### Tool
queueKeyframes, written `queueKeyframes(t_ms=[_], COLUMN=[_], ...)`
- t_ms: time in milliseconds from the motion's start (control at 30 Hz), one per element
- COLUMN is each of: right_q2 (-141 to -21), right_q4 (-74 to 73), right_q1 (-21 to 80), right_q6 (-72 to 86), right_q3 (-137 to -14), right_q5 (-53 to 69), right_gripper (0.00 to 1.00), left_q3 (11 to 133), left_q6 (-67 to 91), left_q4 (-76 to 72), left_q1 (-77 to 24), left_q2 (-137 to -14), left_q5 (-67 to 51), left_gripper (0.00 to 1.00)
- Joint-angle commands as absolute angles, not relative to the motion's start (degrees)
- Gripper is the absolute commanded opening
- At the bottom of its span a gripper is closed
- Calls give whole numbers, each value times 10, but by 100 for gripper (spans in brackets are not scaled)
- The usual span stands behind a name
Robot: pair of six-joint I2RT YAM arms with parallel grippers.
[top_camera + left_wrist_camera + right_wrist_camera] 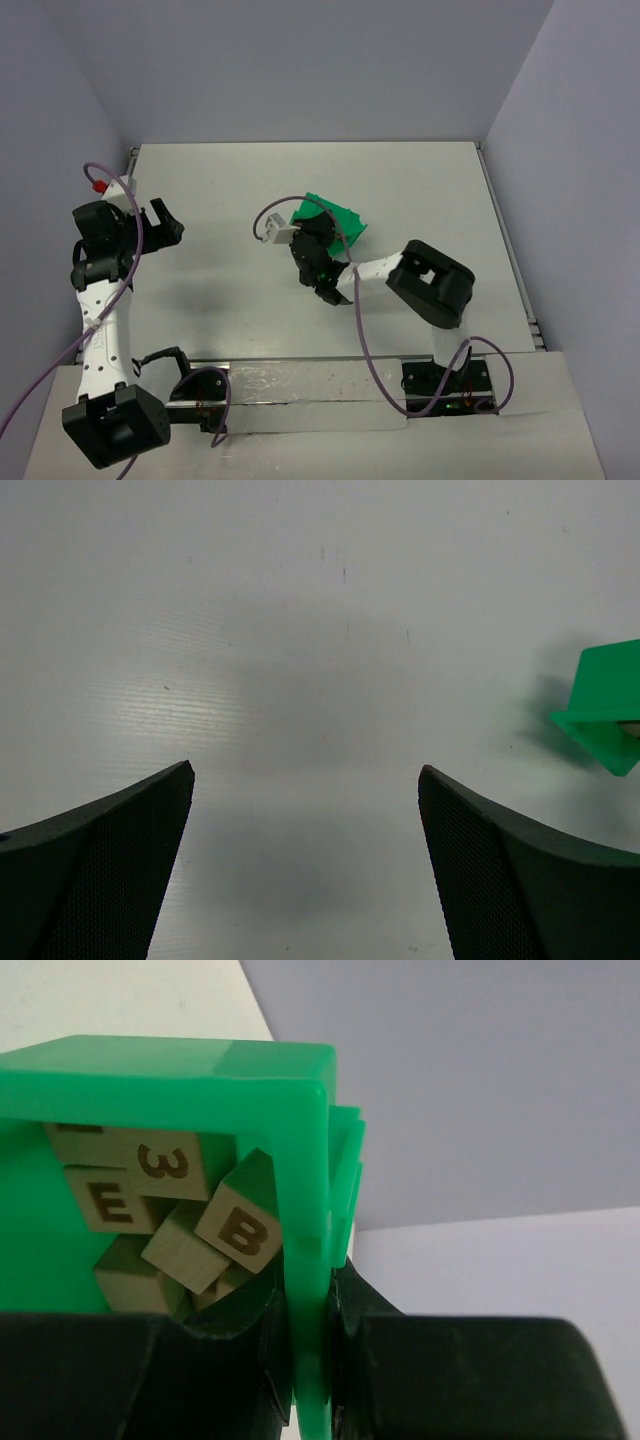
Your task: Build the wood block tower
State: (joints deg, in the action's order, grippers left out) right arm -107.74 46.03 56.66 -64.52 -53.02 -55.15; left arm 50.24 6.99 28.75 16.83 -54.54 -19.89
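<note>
Your right gripper [305, 1330] has its jaws clamped on one side wall of the green bin [180, 1070], one finger inside and one outside, with the plastic pinched between them. The wood blocks [180, 1250] are all inside that bin, heaped loosely against the gripped wall and against each other. None of them shows on the table [400, 180] in any view. From above, the bin looks tipped up in the grip near the middle of the table, though you cannot tell there whether its lower edge touches the surface. Your left gripper [305, 780] hangs with its jaws wide apart over bare table, holding nothing. It is well apart from the bin, which shows only at the right edge of its wrist view. So the tower has not been started: no block is laid as a base and none is stacked. The blocks must first come out of the bin, most likely by tipping it. As for writing, three block faces carry dark characters, a "B", an "E" and a "3". A fourth mark at the top left is cut off and unreadable. You will find no brand or label on the bin.
</note>
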Motion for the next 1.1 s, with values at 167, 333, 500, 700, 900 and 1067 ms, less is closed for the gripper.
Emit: queueKeyframes(t_ms=[167,333,500,700,900,1067], right_q2=[-1254,-1306,-1334,-1362,-1371,-1374], right_q4=[996,1010,1011,1011,1012,1013], right_q1=[621,645,655,671,672,667], right_q6=[-993,-1009,-1010,-1008,-1009,-1018], right_q3=[-597,-644,-666,-663,-670,-686], right_q5=[-569,-557,-543,-536,-538,-529], right_gripper=[0,0,0,0,0,0], left_q3=[516,514,512,512,511,512], left_q6=[80,81,81,82,82,83], left_q4=[289,284,281,279,280,279], left_q1=[189,196,200,203,204,204], left_q2=[-530,-529,-527,-530,-532,-534], left_q5=[-215,-217,-217,-218,-217,-217], left_gripper=[99,99,99,99,99,99])
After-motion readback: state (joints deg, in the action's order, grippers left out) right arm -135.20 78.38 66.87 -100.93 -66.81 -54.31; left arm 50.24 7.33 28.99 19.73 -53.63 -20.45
